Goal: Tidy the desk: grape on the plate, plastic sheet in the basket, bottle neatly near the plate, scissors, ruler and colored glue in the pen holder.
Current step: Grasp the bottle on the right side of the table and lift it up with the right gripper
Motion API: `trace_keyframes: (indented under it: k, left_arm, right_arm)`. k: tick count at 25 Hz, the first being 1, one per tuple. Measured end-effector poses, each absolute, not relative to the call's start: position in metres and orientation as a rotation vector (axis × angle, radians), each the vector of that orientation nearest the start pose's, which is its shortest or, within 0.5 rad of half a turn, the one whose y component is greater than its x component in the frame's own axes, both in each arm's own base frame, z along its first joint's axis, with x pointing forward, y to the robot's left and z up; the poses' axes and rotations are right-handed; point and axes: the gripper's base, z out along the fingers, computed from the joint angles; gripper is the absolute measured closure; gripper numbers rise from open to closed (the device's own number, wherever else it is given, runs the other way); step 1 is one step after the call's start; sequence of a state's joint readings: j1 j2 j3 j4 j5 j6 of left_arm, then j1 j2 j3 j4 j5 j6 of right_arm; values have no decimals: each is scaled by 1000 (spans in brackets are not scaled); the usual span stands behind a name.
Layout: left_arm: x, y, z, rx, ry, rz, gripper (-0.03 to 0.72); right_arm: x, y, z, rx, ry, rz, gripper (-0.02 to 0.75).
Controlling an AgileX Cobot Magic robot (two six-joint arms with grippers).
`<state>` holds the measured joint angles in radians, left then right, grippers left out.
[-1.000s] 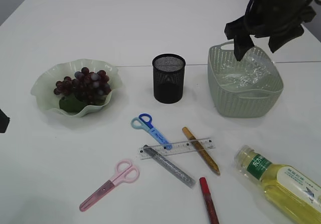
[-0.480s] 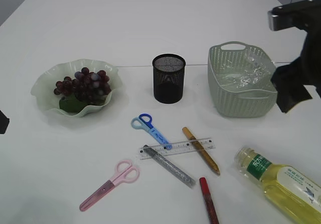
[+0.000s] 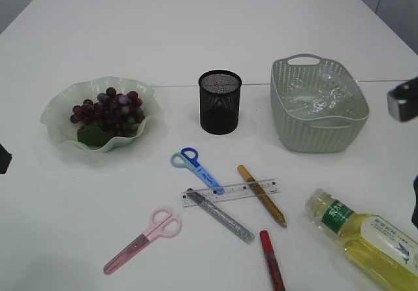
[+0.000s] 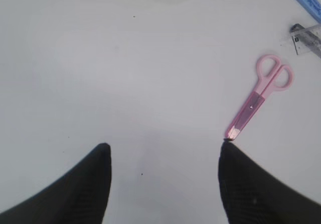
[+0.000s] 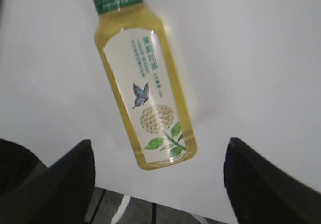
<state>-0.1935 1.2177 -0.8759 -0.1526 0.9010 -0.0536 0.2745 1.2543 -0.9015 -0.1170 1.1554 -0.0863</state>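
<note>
The grapes [image 3: 108, 107] lie on the green wavy plate [image 3: 55, 118]. The clear plastic sheet [image 3: 321, 94] lies in the green basket [image 3: 307, 137]. The bottle [image 3: 366, 239] of yellow tea lies on its side at the front right. In the right wrist view the bottle [image 5: 143, 83] lies below my open, empty right gripper [image 5: 159, 148], near the table edge. The blue scissors [image 3: 196, 167], pink scissors [image 3: 144, 239], ruler [image 3: 228, 192] and gold [image 3: 261, 195], silver [image 3: 221, 215] and red [image 3: 272, 260] glue sticks lie in front of the black mesh pen holder [image 3: 219, 102]. My left gripper [image 4: 163, 153] is open and empty over bare table, with the pink scissors [image 4: 261, 96] to its right.
Part of the right arm [image 3: 405, 102] shows at the right edge of the exterior view, part of the left arm [image 3: 3, 159] at the left edge. The table's front edge and the floor [image 5: 150, 209] show just below the bottle's base.
The right arm has swung away from above the basket, to the right and down over the bottle. The plastic sheet stays in the basket. The left arm has not moved.
</note>
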Motion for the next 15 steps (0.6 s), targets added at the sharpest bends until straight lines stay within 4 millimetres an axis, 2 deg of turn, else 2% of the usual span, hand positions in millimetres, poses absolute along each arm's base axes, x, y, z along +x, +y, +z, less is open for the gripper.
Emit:
trace_keyframes:
  k: [6, 15]
  left_arm:
    - [217, -54, 277, 96, 2734, -261, 201]
    - [217, -54, 277, 96, 2734, -261, 202]
  right_arm:
    - [178, 41, 230, -735, 2947, -140, 155]
    - [166, 36, 200, -902, 2887, -181, 142]
